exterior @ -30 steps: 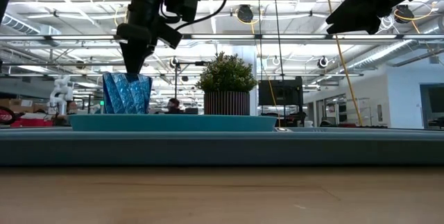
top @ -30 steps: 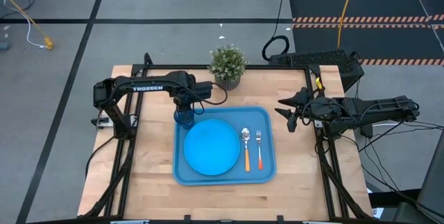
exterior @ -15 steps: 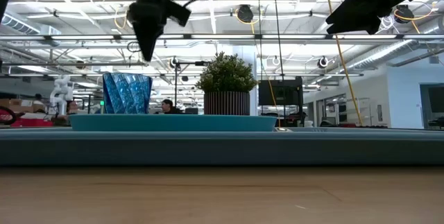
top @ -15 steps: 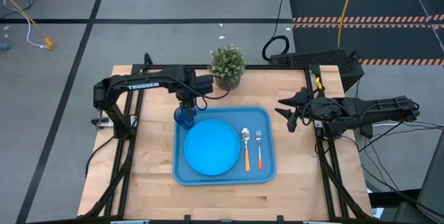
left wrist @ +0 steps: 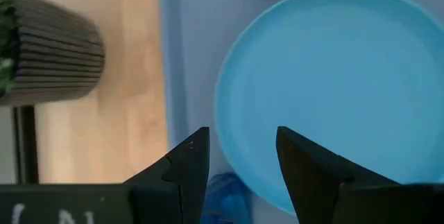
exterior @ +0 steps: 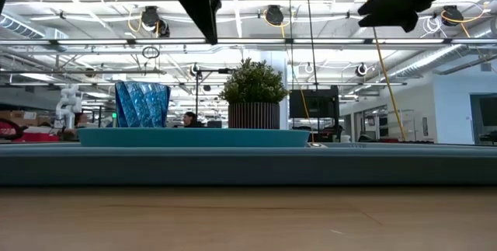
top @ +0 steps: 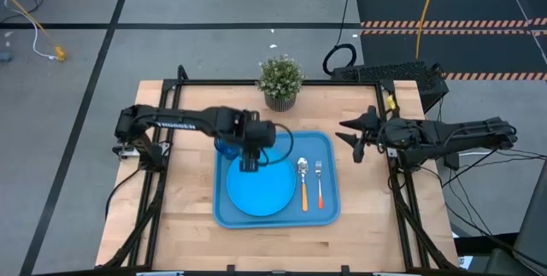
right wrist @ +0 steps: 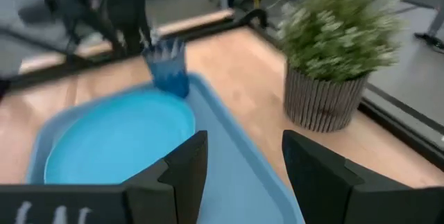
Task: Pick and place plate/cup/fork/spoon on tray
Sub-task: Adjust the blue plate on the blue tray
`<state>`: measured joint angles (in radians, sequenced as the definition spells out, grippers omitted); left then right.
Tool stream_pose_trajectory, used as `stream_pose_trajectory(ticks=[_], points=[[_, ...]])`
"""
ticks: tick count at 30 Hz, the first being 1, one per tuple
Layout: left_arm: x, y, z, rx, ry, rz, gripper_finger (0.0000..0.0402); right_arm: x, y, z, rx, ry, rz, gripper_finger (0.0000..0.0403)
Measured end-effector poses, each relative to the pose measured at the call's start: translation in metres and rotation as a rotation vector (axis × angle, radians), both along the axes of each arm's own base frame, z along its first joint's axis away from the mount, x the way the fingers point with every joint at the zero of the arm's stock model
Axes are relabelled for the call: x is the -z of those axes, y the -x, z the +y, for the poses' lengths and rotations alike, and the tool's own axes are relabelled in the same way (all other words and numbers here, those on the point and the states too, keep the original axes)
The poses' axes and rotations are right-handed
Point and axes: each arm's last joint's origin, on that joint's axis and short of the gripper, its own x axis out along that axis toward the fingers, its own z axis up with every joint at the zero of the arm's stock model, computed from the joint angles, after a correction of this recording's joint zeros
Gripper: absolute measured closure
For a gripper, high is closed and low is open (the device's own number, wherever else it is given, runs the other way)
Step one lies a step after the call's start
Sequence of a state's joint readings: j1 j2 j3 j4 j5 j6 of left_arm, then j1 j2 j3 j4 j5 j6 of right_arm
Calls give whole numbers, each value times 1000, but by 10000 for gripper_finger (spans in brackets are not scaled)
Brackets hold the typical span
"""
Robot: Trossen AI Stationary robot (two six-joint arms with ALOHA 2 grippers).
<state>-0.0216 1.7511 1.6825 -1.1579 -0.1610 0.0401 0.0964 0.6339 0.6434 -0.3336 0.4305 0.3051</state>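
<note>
The blue tray [top: 329, 152] lies in the middle of the table. On it are the round sky-blue plate [top: 261, 189], the spoon [top: 302, 182] and the fork [top: 320, 182], side by side to the plate's right. The dark blue cup [exterior: 142, 105] stands upright on its base in the tray's far left corner, partly under my left arm in the high view. My left gripper [left wrist: 243, 161] hangs open, high above the plate's far left edge, beside the cup, holding nothing. My right gripper [right wrist: 239, 161] waits open off the tray's right side, raised.
A small potted plant [top: 279, 81] stands on the table just beyond the tray's far edge. Bare wood lies to the left, right and near side of the tray. Black frame rails run along the table's sides.
My left gripper has let go of the cup's rim, risen well clear of it and swung toward the table's right and near edge, over the plate. The cup stays upright in the tray's far left corner.
</note>
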Motion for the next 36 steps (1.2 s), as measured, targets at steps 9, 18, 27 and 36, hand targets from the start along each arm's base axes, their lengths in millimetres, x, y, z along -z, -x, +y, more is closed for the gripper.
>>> stream_pose_trajectory(ticks=[9,18,27,36], points=[[15,-10,-28,34,-19,-93,231,19,-35,6,-103,164,161,222],[38,-26,-36,64,149,-330,231,22,-38,7,-106,169,179,222],[-18,-13,-71,65,-63,-704,300,25,-41,10,-175,65,172,222],[-25,17,-89,51,-136,-610,395,32,-48,6,-32,138,213,249]])
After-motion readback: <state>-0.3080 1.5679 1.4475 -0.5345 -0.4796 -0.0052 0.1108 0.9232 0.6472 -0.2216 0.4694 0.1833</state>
